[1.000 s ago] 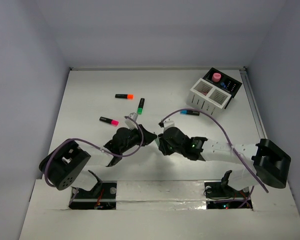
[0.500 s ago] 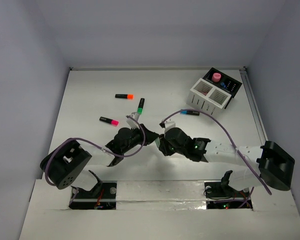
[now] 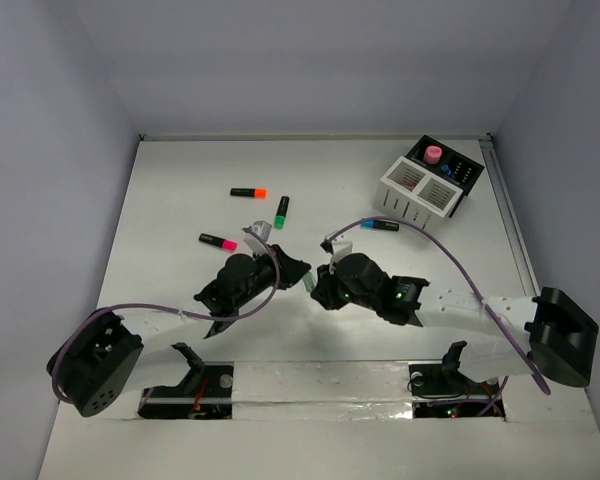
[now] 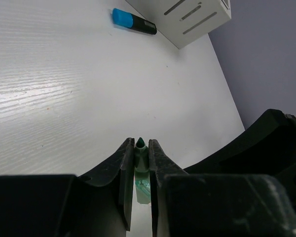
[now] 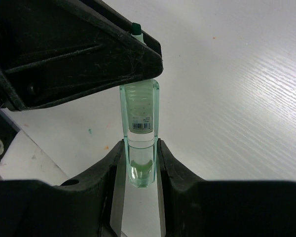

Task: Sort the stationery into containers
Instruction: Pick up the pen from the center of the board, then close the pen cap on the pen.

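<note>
Both grippers meet at the table's middle on one pale green pen (image 5: 139, 111). My left gripper (image 4: 141, 145) is shut on its dark green tip end (image 4: 140, 154). My right gripper (image 5: 139, 148) is shut on its clear cap end. In the top view the left gripper (image 3: 295, 273) and right gripper (image 3: 315, 287) almost touch. Black highlighters lie on the table: orange cap (image 3: 248, 192), green cap (image 3: 280, 212), pink cap (image 3: 218, 241), blue cap (image 3: 379, 225). The white slatted box (image 3: 418, 191), joined to the black box (image 3: 450, 170), stands at the back right.
A pink round item (image 3: 433, 154) sits in the black box. In the left wrist view the blue-capped highlighter (image 4: 133, 23) lies just in front of the white box (image 4: 187, 17). Purple cables arc over both arms.
The left arm's rear links have swung left and down, and the left gripper has shifted slightly toward the back. Both grippers stay shut on the green pen.
</note>
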You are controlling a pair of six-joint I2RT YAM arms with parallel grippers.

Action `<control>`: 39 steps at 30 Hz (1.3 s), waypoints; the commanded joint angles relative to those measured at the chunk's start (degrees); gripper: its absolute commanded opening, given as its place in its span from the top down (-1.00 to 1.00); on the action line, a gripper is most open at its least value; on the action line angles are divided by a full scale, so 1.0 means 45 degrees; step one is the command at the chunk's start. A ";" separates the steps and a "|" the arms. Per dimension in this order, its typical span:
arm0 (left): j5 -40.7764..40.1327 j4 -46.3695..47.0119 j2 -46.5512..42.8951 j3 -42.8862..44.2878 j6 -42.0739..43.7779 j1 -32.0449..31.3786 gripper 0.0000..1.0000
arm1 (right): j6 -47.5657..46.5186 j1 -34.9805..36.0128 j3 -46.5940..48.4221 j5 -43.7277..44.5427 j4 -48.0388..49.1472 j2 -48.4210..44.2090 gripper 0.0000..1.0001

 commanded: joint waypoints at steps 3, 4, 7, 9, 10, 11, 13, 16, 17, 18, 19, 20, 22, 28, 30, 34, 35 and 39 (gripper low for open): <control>0.0002 -0.0315 -0.0679 0.1238 0.1607 0.0396 1.00 | 0.0229 0.0269 0.0058 -0.1028 -0.1270 -0.0629 1.00; 0.0241 -0.0159 -0.0718 0.1219 0.1725 0.0396 1.00 | 0.0325 0.0269 0.0253 -0.0990 -0.1406 -0.0668 1.00; 0.0575 -0.0236 -0.1127 0.1005 0.1726 0.0396 0.55 | 0.0404 0.0269 0.1209 -0.0502 -0.1895 -0.0571 1.00; 0.0343 -0.0391 -0.1769 0.0771 0.1706 0.0396 -0.06 | 0.0327 0.0134 0.1717 -0.0404 -0.2149 -0.0299 1.00; 0.0186 -0.0876 -0.2044 0.0731 0.1764 0.0396 -0.19 | 0.0249 0.0133 0.2203 -0.0384 -0.2285 -0.0181 1.00; 0.0010 -0.1151 -0.2337 0.0711 0.1861 0.0396 -0.31 | 0.0190 -0.0041 0.2421 -0.0364 -0.2499 -0.0083 1.00; -0.0458 -0.2046 -0.3293 0.0653 0.1979 0.0396 -0.51 | 0.0054 -0.0043 0.2850 -0.0403 -0.2637 0.0113 1.00; -0.1046 -0.3063 -0.4738 0.0458 0.2136 0.0396 -0.52 | 0.0053 -0.0317 0.3106 -0.0618 -0.2814 0.0191 1.00; -0.1549 -0.3261 -0.5071 0.0341 0.2117 0.0396 -0.50 | 0.0072 -0.0452 0.3165 -0.0734 -0.2833 0.0211 1.00; -0.1767 -0.3418 -0.5751 0.0069 0.2058 0.0396 -0.46 | 0.0073 -0.0647 0.3204 -0.0832 -0.2853 0.0211 1.00; -0.1788 -0.3594 -0.6067 -0.0127 0.2000 0.0396 -0.42 | 0.0073 -0.0649 0.3262 -0.0930 -0.2892 0.0269 1.00; -0.1827 -0.3653 -0.6302 -0.0322 0.1941 0.0396 -0.35 | 0.0053 -0.0649 0.3379 -0.1085 -0.2950 0.0289 1.00; -0.1944 -0.3770 -0.7044 -0.0947 0.1727 0.0396 -0.25 | -0.0025 -0.0921 0.3516 -0.1359 -0.2989 0.0308 1.00; -0.1536 -0.3422 -0.8412 -0.2354 0.1394 0.0396 -0.13 | 0.0033 -0.2324 0.3712 -0.3837 -0.3204 -0.0140 1.00; -0.1243 -0.3167 -0.8608 -0.2802 0.1394 0.0396 -0.15 | 0.0150 -0.2737 0.3673 -0.4970 -0.3049 -0.0374 1.00; -0.0855 -0.1939 -0.8863 -0.3293 0.1530 0.0396 -0.15 | 0.0482 -0.3188 0.3673 -0.6241 -0.2697 -0.0453 1.00; -0.0793 -0.1742 -0.8824 -0.3312 0.1588 0.0396 -0.15 | 0.0599 -0.3188 0.3692 -0.6591 -0.2542 -0.0415 1.00; -0.0889 -0.0492 -0.7988 -0.3254 0.1823 -0.0168 -0.14 | 0.0931 -0.3421 0.3634 -0.7257 -0.2112 -0.0297 1.00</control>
